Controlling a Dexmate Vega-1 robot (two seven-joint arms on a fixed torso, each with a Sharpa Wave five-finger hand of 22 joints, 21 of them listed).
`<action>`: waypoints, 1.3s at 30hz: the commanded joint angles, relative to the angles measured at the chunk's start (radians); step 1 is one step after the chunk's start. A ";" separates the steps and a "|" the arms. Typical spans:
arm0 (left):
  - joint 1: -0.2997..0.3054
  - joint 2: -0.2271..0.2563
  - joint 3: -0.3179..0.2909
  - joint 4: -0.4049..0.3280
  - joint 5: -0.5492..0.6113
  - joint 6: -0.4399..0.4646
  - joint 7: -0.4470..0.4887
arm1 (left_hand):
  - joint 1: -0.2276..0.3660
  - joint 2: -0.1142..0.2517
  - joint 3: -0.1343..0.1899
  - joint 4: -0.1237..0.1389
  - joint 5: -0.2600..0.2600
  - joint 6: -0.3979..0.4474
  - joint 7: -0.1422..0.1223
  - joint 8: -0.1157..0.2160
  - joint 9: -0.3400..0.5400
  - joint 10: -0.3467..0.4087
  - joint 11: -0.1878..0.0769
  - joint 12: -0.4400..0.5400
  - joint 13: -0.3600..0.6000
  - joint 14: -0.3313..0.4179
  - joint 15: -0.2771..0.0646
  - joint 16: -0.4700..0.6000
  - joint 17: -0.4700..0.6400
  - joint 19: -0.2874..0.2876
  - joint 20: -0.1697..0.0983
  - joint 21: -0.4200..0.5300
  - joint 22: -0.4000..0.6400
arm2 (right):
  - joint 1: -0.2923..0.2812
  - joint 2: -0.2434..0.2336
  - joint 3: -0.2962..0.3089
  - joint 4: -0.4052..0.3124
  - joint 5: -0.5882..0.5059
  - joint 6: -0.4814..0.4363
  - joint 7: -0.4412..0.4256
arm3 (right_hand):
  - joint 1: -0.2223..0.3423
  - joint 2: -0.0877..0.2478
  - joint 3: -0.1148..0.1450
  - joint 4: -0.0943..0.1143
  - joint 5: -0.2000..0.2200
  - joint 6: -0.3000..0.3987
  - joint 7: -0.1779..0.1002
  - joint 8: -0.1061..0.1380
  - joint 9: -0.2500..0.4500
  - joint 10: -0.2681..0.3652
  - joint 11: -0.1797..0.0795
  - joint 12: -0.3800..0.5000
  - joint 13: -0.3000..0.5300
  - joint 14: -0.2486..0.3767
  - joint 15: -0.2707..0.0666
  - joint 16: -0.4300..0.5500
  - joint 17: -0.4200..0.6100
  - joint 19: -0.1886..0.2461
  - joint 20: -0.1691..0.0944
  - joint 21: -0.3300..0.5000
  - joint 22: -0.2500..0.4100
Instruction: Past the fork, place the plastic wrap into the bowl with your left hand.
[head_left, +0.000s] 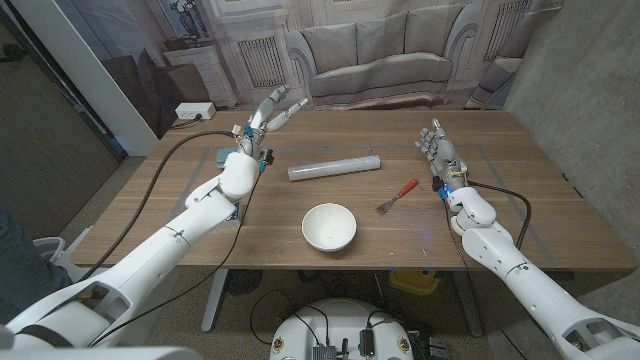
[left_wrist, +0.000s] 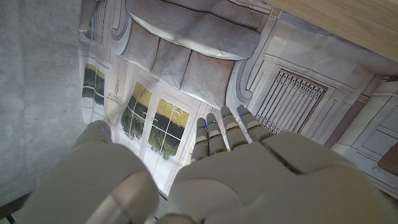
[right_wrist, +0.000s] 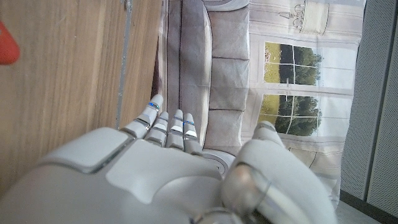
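Observation:
The roll of plastic wrap (head_left: 335, 166), a long grey tube, lies across the table's far middle. A white bowl (head_left: 329, 227) stands nearer, in the middle. A fork (head_left: 397, 196) with an orange-red handle lies right of the bowl, its tines toward the bowl. My left hand (head_left: 266, 125) is raised left of the roll, fingers spread, holding nothing; its fingers (left_wrist: 225, 134) reach toward the backdrop in the left wrist view. My right hand (head_left: 440, 150) stands open right of the fork, fingers (right_wrist: 168, 127) extended and empty.
A small teal-grey pad (head_left: 224, 155) lies under my left wrist near the table's left edge. A black cable (head_left: 180, 152) trails off that side. A printed sofa backdrop (head_left: 390, 50) hangs behind the table's far edge. An orange-red tip (right_wrist: 7, 51) shows on the wood.

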 joint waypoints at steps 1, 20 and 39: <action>-0.017 0.015 0.031 -0.041 0.102 0.092 0.015 | 0.012 0.003 0.003 -0.007 0.005 0.015 0.001 -0.003 0.001 0.016 -0.016 0.002 0.003 0.011 -0.018 -0.001 0.004 0.018 -0.050 -0.002 0.005 | -0.001 0.002 0.003 0.008 0.007 0.001 0.008 | 0.005 0.002 0.004 -0.008 0.001 0.007 0.001 0.004 0.006 0.009 -0.001 0.003 0.005 0.011 0.001 0.001 0.004 0.012 -0.017 -0.002 0.005; -0.052 0.037 0.090 -0.090 0.255 0.203 0.013 | 0.024 0.006 0.001 -0.011 0.008 0.037 -0.008 -0.002 0.002 0.033 -0.020 0.001 0.004 0.030 -0.023 0.001 0.006 0.034 -0.051 -0.005 0.006 | 0.007 0.010 0.002 0.018 0.007 0.000 0.002 | 0.011 0.007 0.006 -0.012 -0.002 0.021 -0.003 0.007 0.006 0.023 -0.003 0.007 0.005 0.022 -0.001 0.003 0.005 0.022 -0.017 -0.007 0.006; -0.077 0.047 0.161 -0.150 0.439 0.347 -0.013 | 0.039 0.009 0.000 -0.016 0.011 0.036 -0.012 -0.009 0.002 0.027 -0.036 -0.009 0.004 0.020 -0.024 -0.008 0.008 0.027 -0.051 -0.017 0.006 | 0.032 0.036 -0.001 0.082 0.022 0.035 0.047 | 0.012 0.009 0.006 -0.014 -0.005 0.021 -0.003 0.004 0.006 0.026 0.002 0.006 0.005 0.020 -0.001 0.001 0.006 0.020 -0.015 -0.017 0.006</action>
